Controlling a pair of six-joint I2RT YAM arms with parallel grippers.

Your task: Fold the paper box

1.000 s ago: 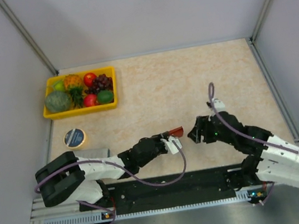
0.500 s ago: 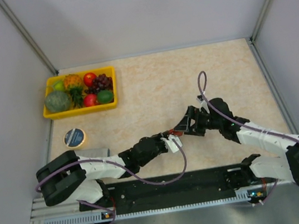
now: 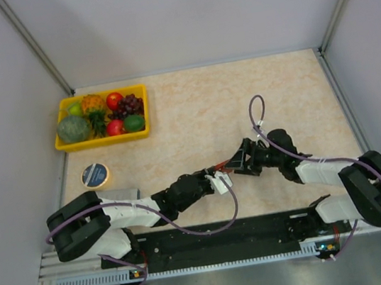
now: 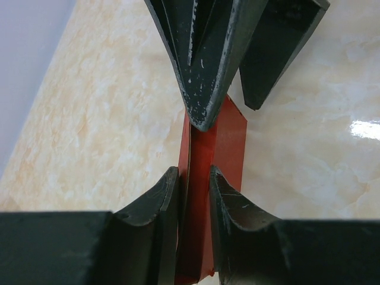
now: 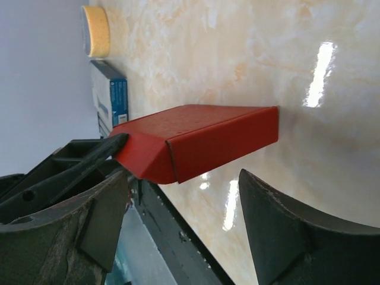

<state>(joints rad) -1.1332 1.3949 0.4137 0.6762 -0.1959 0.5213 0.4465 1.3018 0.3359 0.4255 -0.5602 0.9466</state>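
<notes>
LEGIBLE TEXT: none | round yellow container (image 3: pixel 95 174) blue lid label: too small to read | blue notebook (image 5: pixel 113 100) cover print: blurred

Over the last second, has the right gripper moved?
Yes. The right gripper has shifted left, away from the right edge of the table, closing in on the paper box that the left gripper holds.

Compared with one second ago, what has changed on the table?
The right gripper swung left to the middle and now stands open around the free end of the box, not clamped. The left gripper kept its grip on the box, in place. The tray and the tin did not move.
</notes>
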